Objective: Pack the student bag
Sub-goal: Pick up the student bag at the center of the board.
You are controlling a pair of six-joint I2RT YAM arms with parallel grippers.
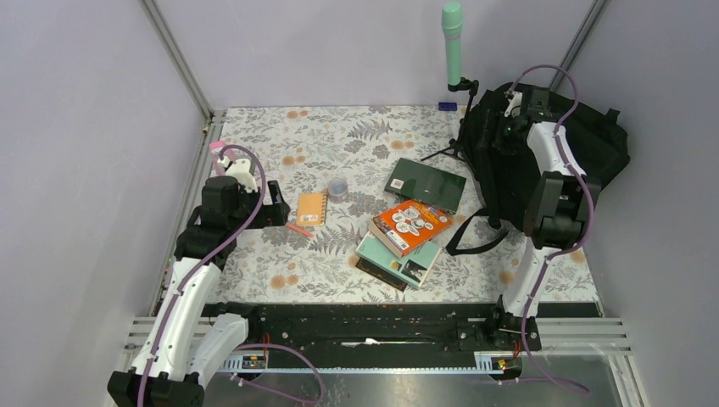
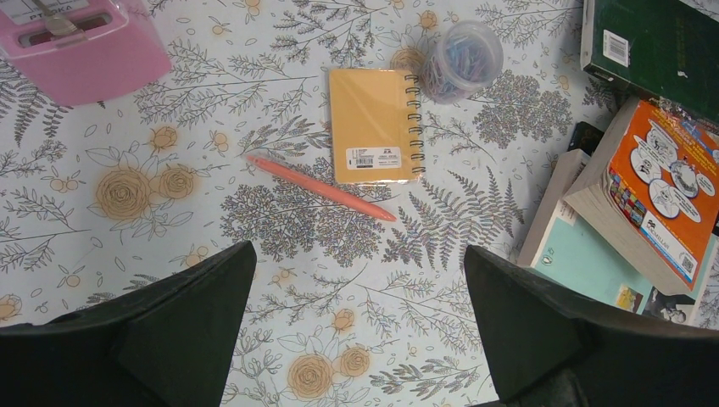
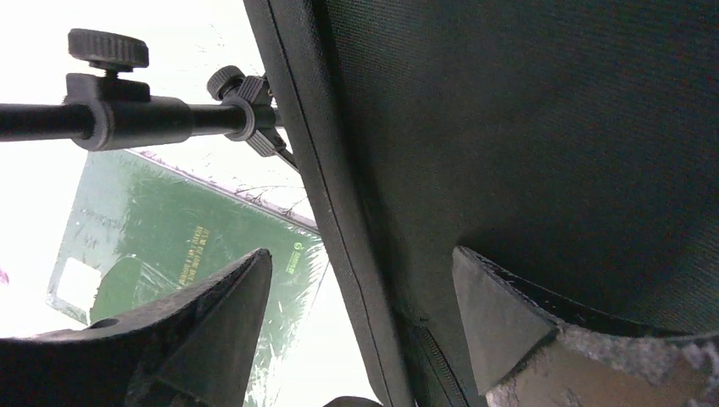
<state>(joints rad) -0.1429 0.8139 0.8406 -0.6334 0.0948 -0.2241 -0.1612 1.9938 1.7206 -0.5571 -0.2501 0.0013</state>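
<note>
Top external view: the flowered table [image 1: 339,254] stands between plain lilac walls [image 1: 93,127], with the student bag [image 1: 606,144] at its far right. The left gripper [image 2: 358,254] has wide jaws; the right gripper [image 3: 360,254], also wide, straddles the bag's edge.

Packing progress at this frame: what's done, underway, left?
Done: nothing visibly packed. Underway: the right gripper, jaws open, straddles an edge of the student bag; the left gripper hangs open near the pen. Left: notebook, pen, clip jar, green book and stacked books all lie on the table.
</note>
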